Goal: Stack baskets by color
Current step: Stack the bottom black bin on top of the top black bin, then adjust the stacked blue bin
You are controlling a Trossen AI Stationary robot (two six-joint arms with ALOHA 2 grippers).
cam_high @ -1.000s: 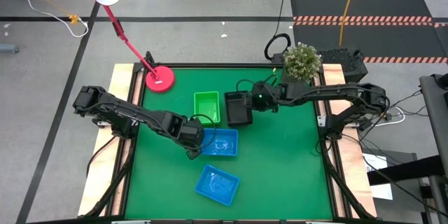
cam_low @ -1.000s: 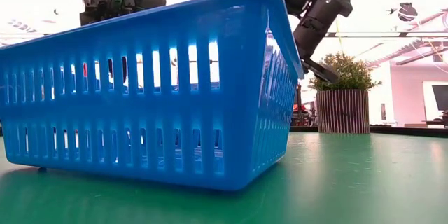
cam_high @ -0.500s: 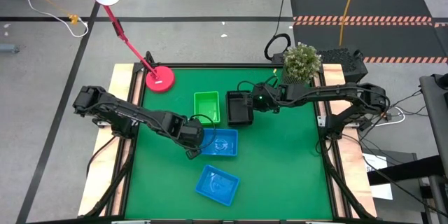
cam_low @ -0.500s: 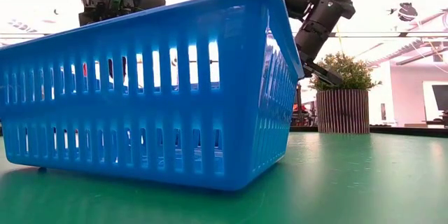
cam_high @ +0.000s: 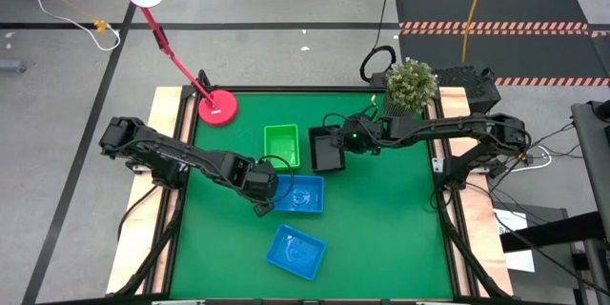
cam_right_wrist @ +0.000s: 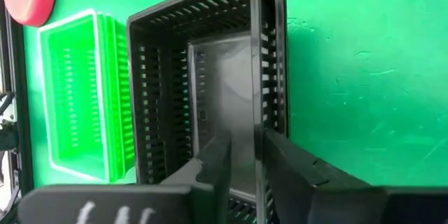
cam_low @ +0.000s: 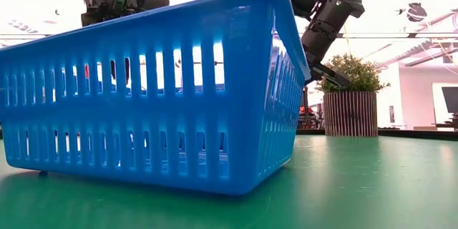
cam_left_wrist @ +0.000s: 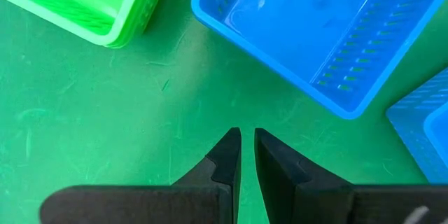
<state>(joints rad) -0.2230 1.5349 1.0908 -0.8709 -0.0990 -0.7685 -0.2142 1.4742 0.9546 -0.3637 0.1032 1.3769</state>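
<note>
Hovering over the black baskets (cam_high: 327, 148) at about one o'clock from the middle of the surface (cam_high: 400, 219), the right gripper (cam_right_wrist: 243, 155) has its jaws slightly apart, straddling the near rim wall without pinching it. From the right wrist view the black pile reads as nested, one rim just outside another. Right beside it, at eleven o'clock of centre, sit the green baskets (cam_high: 281, 145), also nested. One blue basket (cam_high: 299, 193) lies near centre, and another blue basket (cam_high: 295, 252) sits apart toward six o'clock, flat on the surface in the low view. The left gripper (cam_left_wrist: 246, 155) hangs just nine o'clock of the central blue one, jaws nearly together and holding nothing.

My read: these baskets are light, thin plastic, stiff enough at the rim but springy in the slotted walls, and slick. Best hold is a short wall pinched just under the rim. The blue pair looks like the remaining job.
</note>
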